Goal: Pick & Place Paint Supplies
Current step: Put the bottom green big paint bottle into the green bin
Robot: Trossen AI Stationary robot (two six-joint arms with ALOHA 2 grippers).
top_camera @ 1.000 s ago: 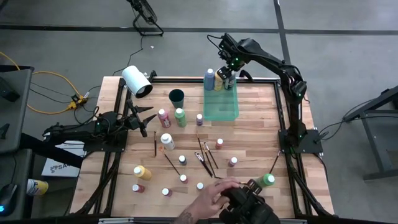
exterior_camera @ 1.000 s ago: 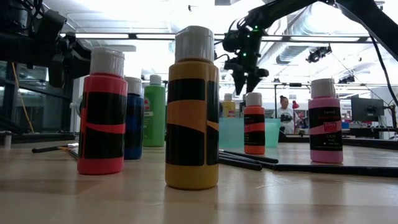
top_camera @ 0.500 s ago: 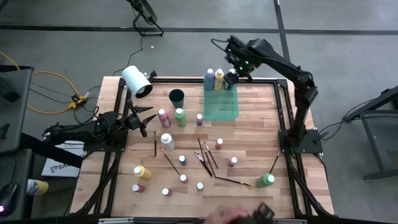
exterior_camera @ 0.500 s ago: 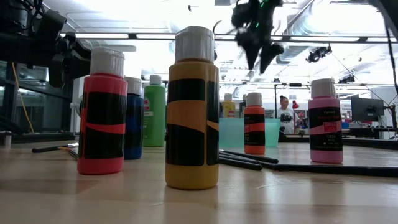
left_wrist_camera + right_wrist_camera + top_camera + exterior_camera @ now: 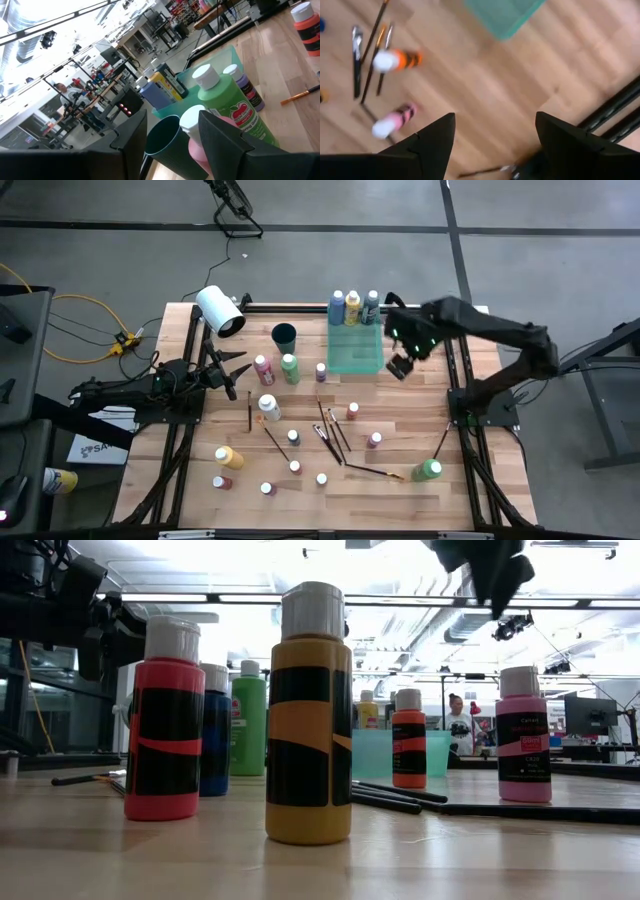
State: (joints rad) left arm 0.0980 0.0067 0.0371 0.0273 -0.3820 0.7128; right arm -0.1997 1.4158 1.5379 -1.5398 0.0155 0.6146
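The right hand (image 5: 400, 367) is seen spread wide and empty, above the desk (image 5: 420, 410) just right of the green tray (image 5: 356, 350) — three bottles (image 5: 353, 307) stand at the tray's far end. The left hand (image 5: 232, 371) is parked by the pink bottle (image 5: 263, 369), half open, gripping nothing; more bottles and brushes (image 5: 333, 432) lie scattered nearer.

Three capped bottles, blue (image 5: 337, 306), yellow (image 5: 352, 307) and dark green (image 5: 371, 305), are standing upright in a row at the far end of the green tray (image 5: 356, 352). Pink (image 5: 263, 368) and green (image 5: 289, 367) bottles are standing left of the tray. Paintbrushes (image 5: 330, 432) are lying flat nearer than it, smaller bottles standing scattered around them.
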